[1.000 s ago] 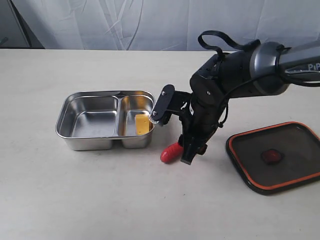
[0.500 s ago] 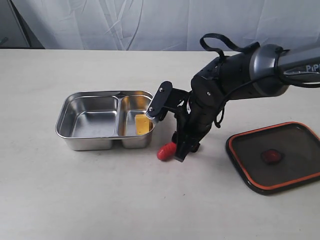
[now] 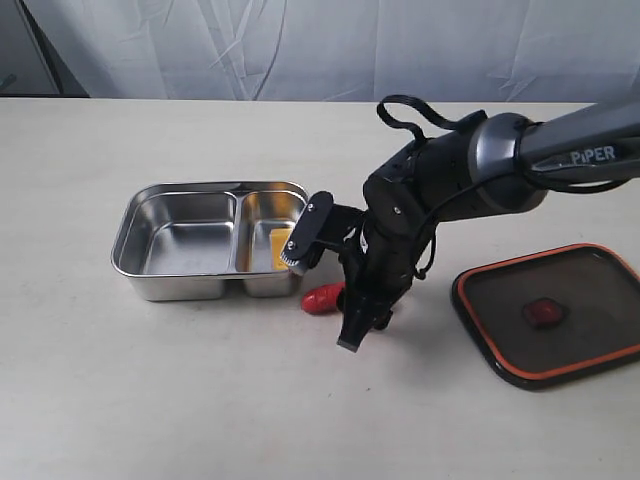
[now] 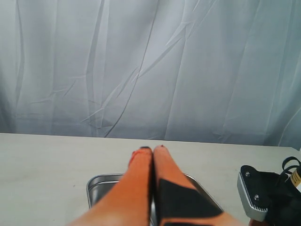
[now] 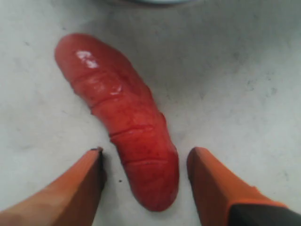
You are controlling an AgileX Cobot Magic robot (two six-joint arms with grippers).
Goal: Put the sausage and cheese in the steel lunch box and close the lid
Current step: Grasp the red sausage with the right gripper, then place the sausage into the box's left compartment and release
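The red ribbed sausage (image 3: 322,298) lies on the table just off the front right corner of the steel lunch box (image 3: 125,240). My right gripper (image 5: 146,153) is open and low over the table, its orange fingers either side of one end of the sausage (image 5: 120,117) with gaps on both sides. The yellow cheese (image 3: 279,248) rests in the box's right compartment, partly behind the right arm. At the right lies the dark lid (image 3: 550,312), orange rim up. My left gripper (image 4: 154,149) is shut on nothing, well short of the lunch box (image 4: 101,186); the exterior view does not show it.
The right arm's dark bulk (image 3: 450,190) reaches in from the right between box and lid. Its grey wrist part (image 3: 305,232) hangs close to the box's right rim. A white curtain (image 4: 150,66) backs the table.
The right arm has moved left and lower toward the box. The sausage now lies a little further left, closer to the box's corner.
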